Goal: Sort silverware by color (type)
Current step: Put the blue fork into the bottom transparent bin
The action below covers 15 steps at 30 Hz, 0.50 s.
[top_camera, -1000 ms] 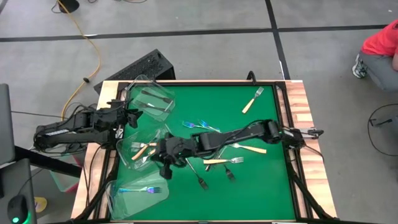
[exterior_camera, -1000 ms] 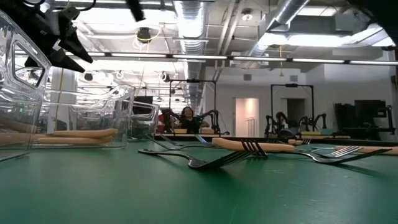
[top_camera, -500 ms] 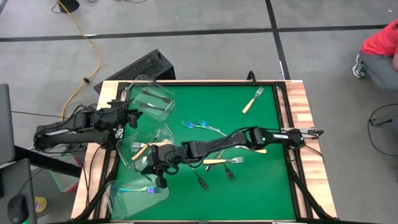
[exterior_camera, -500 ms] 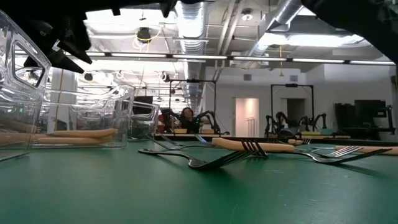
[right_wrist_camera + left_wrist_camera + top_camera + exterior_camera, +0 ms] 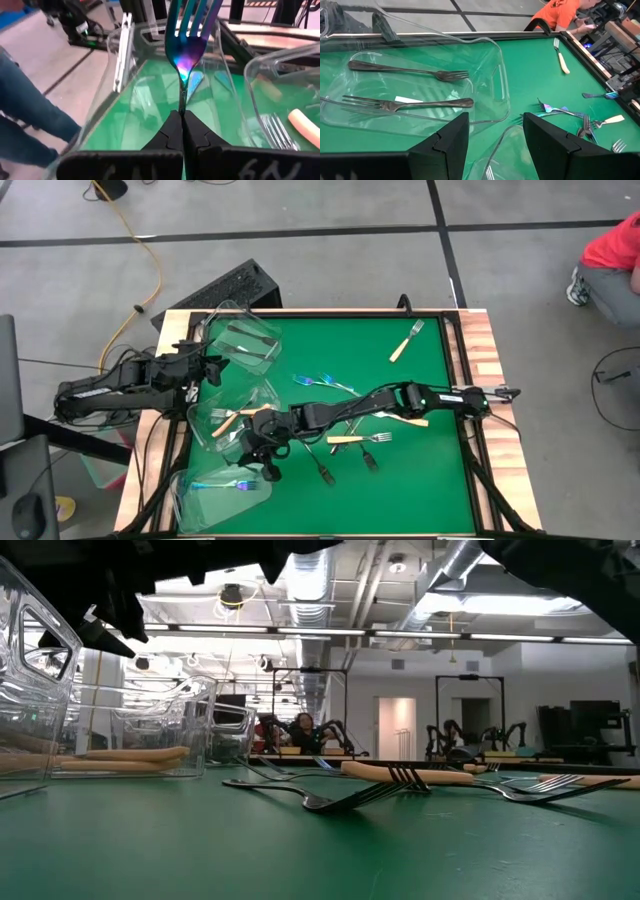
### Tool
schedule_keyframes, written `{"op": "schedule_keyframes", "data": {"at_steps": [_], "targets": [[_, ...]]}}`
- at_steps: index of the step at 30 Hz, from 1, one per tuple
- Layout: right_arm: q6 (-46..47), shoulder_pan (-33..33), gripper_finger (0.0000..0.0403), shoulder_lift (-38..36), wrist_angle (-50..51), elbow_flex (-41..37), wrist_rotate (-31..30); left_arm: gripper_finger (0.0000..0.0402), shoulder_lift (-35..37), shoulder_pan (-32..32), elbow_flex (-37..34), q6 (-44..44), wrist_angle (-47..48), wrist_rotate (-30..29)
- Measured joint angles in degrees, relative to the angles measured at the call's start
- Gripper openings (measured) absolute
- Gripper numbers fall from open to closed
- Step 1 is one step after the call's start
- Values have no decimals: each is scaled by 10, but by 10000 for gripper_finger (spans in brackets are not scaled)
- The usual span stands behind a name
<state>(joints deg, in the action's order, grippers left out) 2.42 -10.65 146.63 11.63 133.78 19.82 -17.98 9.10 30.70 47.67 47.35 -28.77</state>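
My right gripper (image 5: 265,468) (image 5: 182,117) is shut on an iridescent blue-purple fork (image 5: 186,45) above the near-left clear tub (image 5: 200,498), in which one blue fork (image 5: 228,484) lies. The middle tub (image 5: 205,430) holds cream-handled forks (image 5: 300,122). Two dark forks (image 5: 410,104) lie in the far tub (image 5: 497,85). My left gripper (image 5: 212,368) (image 5: 495,122) waits open beside the far tub. Loose forks lie flat on the green mat: blue ones (image 5: 322,382), cream-handled ones (image 5: 352,439), dark ones (image 5: 322,470). My right gripper pinches the fork's thin handle (image 5: 181,102) between its two fingers, only the fingertips showing on it. The fork runs on along the fingers, its tines (image 5: 190,15) out ahead of them. It is lifted clear, over the near-left tub's rim.
One cream-handled fork (image 5: 405,340) lies alone at the far right of the mat (image 5: 420,480). A wooden rim (image 5: 495,410) borders the table. A person in red (image 5: 612,250) sits beyond the far right corner, and another person's legs show off the near edge.
My right gripper has come down and gone toward the table's near edge, to the near-left tub. It has rolled about its own axis and stayed shut on the fork.
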Motion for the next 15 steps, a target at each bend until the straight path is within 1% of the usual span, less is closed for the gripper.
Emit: {"op": "schedule_keyframes", "data": {"at_steps": [7,15], "targets": [[-42,7,4,1,11,0,0,172,0,0,0,0,0,0],[-39,11,4,29,-5,2,-3,172,0,0,0,0,0,-1]]}}
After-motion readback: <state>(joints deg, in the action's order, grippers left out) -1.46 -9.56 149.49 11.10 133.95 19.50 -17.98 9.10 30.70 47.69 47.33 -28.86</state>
